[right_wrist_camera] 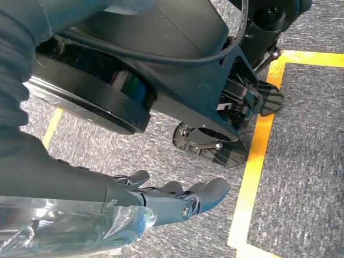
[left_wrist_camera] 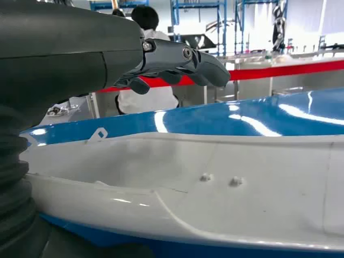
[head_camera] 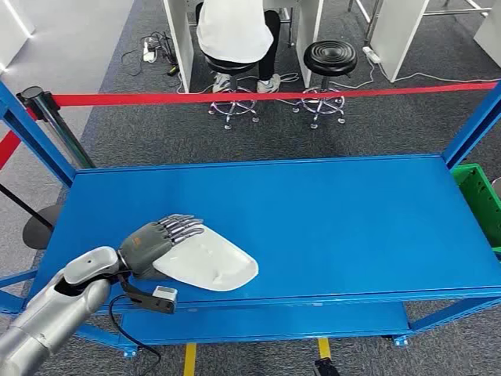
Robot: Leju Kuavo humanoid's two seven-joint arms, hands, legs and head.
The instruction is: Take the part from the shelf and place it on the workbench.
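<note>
- the left robot hand, dark grey on a silver arm, lies over the near-left end of the flat white moulded plastic part; the fingers stretch along the top of its edge, and i cannot tell whether the thumb is clamped beneath.
- the left wrist view shows the fingers lifted off the part's surface, so the grip looks loose or already let go.
- the right robot hand hangs low over grey carpet, fingers extended and holding nothing.
- the part rests on the glossy blue metal desk, near its front-left edge.
- judging by its thin shell and raised ribs, it should be light and stiff but slick; take hold at the rim, thumb beneath.
- beyond the desk runs a red barrier tape, then a black round stool and a seated person in white.
</note>
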